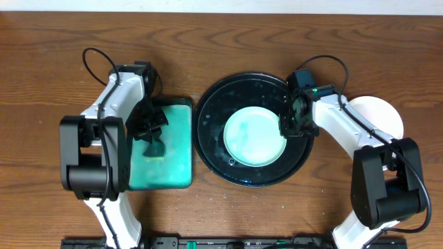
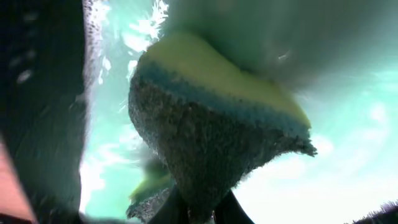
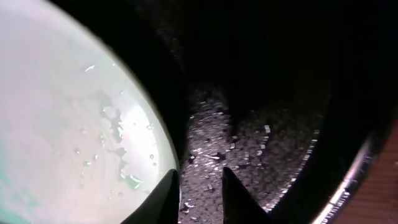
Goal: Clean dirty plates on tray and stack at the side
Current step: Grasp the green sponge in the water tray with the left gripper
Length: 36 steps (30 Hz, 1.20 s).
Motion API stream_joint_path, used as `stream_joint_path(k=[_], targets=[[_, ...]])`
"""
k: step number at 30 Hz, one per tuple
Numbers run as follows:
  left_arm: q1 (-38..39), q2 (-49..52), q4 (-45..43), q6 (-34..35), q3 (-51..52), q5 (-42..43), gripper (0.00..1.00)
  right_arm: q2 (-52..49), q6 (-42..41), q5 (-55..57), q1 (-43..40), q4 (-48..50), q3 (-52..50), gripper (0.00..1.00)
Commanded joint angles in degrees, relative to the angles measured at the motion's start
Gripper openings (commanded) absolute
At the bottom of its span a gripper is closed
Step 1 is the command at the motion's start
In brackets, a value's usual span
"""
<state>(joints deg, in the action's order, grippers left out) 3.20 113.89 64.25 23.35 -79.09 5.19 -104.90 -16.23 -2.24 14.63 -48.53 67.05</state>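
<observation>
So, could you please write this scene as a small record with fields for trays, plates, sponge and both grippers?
main tray: large round glossy black tray, wet, centre
plate on it: round white plate tinted teal
plate aside: plain round white plate on the wooden table, right side
left gripper: shut on dark green and yellow sponge over rectangular teal tray
right gripper: at the tinted plate's right edge, grip unclear
</observation>
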Motion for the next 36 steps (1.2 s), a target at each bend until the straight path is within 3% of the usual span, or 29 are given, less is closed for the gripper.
stream_joint_path(k=[1,8,16,20,25,29,36], targets=[[0.09,-8.39,0.22,-2.6,-2.75,0.76,0.07,1.18,-1.42,2.71,-1.49,0.33,0.09,0.21],[0.15,-14.51,-4.26,-2.58,-1.44,0.15,0.07,1.18,8.35,-6.49,-0.61,2.49,0.07,0.21],[0.13,-8.57,-14.49,-1.42,10.36,0.7,0.07,1.18,8.13,-6.73,-0.11,2.4,0.0,0.23],[0.13,-5.99,-15.08,-1.22,11.47,1.64,0.07,1.16,7.87,-6.34,-0.11,2.25,-0.04,0.24],[0.13,-7.23,-11.32,-1.25,7.61,1.88,0.07,0.87,2.56,2.43,-0.13,2.05,-0.13,0.25],[0.28,-9.64,-5.66,-1.25,1.27,1.9,0.07,0.7,3.48,0.13,-0.11,2.29,-0.44,0.14],[6.12,-14.27,0.63,-1.16,-9.01,4.94,0.07,0.7,3.41,-0.9,-0.74,6.54,-3.87,0.15]])
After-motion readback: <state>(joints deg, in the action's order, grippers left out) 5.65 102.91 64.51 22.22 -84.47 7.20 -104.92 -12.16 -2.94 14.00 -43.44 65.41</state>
